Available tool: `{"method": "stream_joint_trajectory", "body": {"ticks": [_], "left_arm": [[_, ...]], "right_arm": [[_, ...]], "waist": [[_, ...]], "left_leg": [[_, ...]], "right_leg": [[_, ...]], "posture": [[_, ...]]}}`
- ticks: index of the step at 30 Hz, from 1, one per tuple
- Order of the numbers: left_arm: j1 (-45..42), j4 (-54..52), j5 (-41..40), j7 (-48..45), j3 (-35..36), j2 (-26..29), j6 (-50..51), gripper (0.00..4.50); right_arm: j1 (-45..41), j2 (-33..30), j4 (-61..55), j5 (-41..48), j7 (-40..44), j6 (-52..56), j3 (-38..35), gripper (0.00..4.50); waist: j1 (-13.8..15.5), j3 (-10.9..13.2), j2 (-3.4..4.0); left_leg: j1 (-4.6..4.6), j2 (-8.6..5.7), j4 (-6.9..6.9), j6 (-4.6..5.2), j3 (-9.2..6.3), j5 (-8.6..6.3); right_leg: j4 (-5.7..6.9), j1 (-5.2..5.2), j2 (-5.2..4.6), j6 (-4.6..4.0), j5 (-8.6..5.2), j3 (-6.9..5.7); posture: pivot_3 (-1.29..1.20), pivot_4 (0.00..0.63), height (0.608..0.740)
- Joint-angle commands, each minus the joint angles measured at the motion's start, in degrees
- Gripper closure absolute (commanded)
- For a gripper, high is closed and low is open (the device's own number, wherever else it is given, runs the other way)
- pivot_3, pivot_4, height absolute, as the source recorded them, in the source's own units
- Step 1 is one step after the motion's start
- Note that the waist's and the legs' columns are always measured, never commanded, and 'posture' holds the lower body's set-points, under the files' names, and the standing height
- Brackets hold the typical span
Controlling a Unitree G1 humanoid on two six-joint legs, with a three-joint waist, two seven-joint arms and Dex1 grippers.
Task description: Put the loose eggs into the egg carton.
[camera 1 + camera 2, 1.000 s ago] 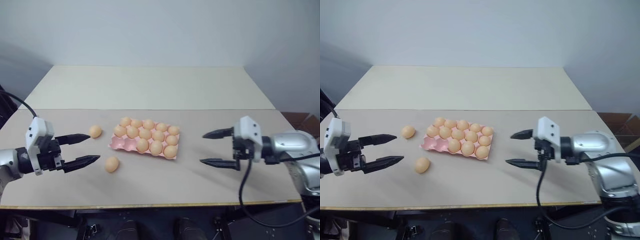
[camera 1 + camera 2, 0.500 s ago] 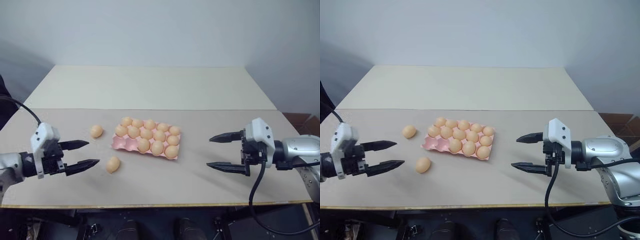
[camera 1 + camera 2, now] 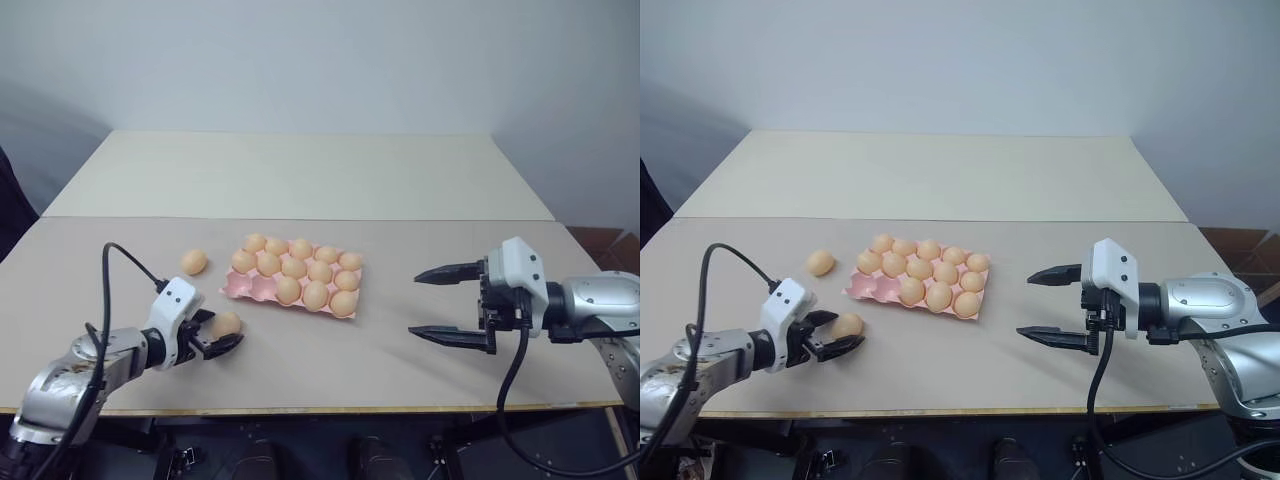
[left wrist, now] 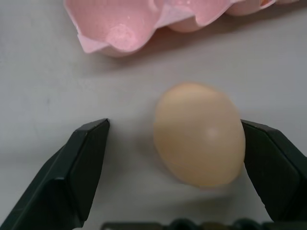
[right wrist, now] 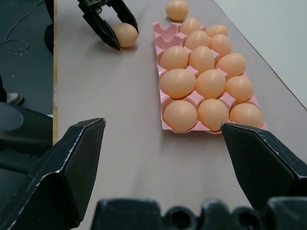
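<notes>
From the head views, the pink carton (image 3: 293,277) sits mid-tabletop (image 3: 400,370), thirteen eggs in it and two cups empty at its near left corner. One loose egg (image 3: 193,262) lies just left of the carton, apart from it. Nearer the front edge, the left gripper (image 3: 217,334) straddles another egg (image 3: 227,323), fingers open. Well right of the carton, over bare tabletop, the right gripper (image 3: 443,303) hangs spread wide.

Left wrist view: that egg (image 4: 198,134) lies between the open fingers (image 4: 76,167), against one, just short of the carton's scalloped edge (image 4: 120,40).

Right wrist view: carton (image 5: 165,33) ahead, fingers (image 5: 72,163) apart.
</notes>
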Motion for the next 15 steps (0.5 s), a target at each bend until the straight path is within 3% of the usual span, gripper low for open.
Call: {"method": "stream_joint_trajectory", "body": {"ticks": [1, 8, 11, 15], "left_arm": [[-1.4, 0.3, 0.9, 2.0, -1.8, -2.0, 1.6, 0.41], [-0.8, -1.3, -0.4, 0.0, 2.5, -0.4, 1.5, 2.51], [-4.0, -3.4, -5.7, -3.5, 8.3, 0.5, 1.4, 2.54], [-9.8, -1.3, -6.8, -4.8, 5.9, -0.6, 0.1, 2.54]], "right_arm": [[-0.2, -0.4, -2.1, 1.6, -0.8, -0.2, -1.3, 0.00], [0.6, -0.7, -3.1, 2.3, -1.8, -0.3, -1.9, 0.00], [0.7, -0.4, -3.0, 2.2, -2.1, -0.8, -1.8, 0.00], [-0.1, -0.1, -2.6, 1.7, -2.7, -1.1, -0.6, 0.00]], "waist": [[0.1, 0.0, 0.00], [0.2, 0.0, 0.00], [0.0, 0.0, -0.08], [0.5, 0.0, -0.07]], "left_leg": [[0.05, -0.01, 0.00, 0.00, 0.00, 0.00], [0.04, -0.03, 0.00, 0.00, -0.02, 0.00], [-0.01, -0.03, 0.00, 0.00, -0.03, 0.00], [-0.01, -0.05, 0.02, 0.01, -0.08, 0.01]], "right_leg": [[0.01, 0.03, -0.01, 0.00, 0.00, 0.00], [-0.04, 0.07, -0.03, 0.00, 0.00, -0.01], [-0.04, 0.04, -0.03, 0.00, 0.00, -0.03], [0.01, 0.05, -0.04, 0.00, 0.00, -0.08]], "posture": [[0.00, 0.150, 0.740], [0.00, 0.150, 0.740], [0.00, 0.150, 0.740], [0.00, 0.150, 0.740]]}}
